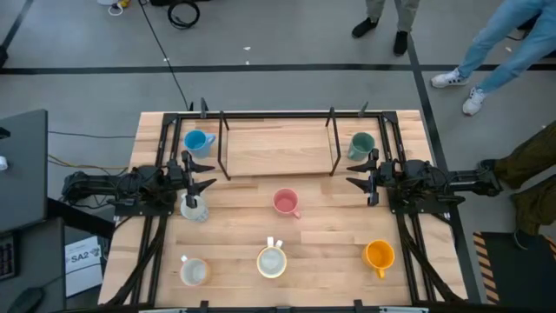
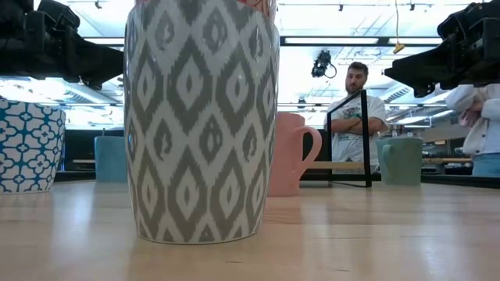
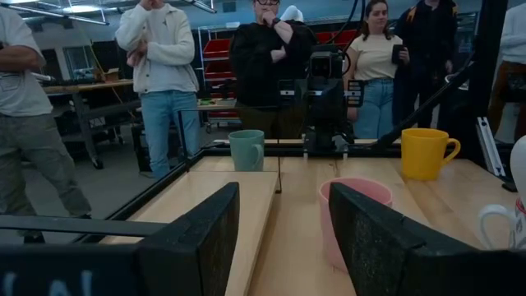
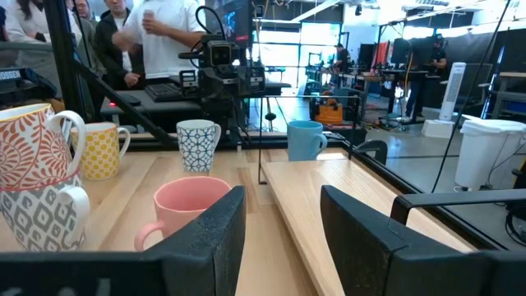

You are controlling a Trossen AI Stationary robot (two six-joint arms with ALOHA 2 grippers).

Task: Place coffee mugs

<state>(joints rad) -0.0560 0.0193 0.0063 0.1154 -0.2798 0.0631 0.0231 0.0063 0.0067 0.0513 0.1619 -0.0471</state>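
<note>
High view: pink mug [image 1: 286,203] mid-table [image 1: 261,148], between spread, empty left pincer [image 1: 208,174] and right pincer [image 1: 354,172]; best approached level, straddling the rim, closing gently

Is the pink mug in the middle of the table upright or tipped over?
Upright. The high view looks straight down into the pink mug's open round mouth, and the low view shows it standing on its base with the handle at its side.
</note>
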